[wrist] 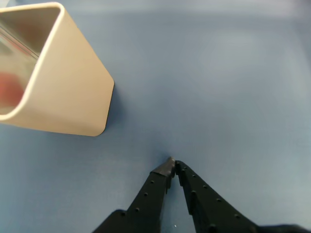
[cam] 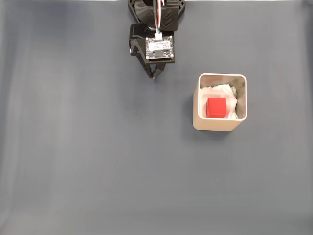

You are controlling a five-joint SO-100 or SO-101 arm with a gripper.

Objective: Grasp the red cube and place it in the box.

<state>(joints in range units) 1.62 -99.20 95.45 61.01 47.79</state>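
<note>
red cube (cam: 216, 107) in box (cam: 220, 124), fingers (wrist: 165, 171) together

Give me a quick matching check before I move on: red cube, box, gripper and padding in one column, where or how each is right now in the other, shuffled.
Things:
1. red cube
2. box
3. gripper
4. white padding

States:
A. shut, empty, above bare table
B. standing upright on the grey table, right of the arm in the fixed view
C. lying inside the box
D. crumpled under and around the cube

Pairs: 1-C, 2-B, 3-A, 4-D
</note>
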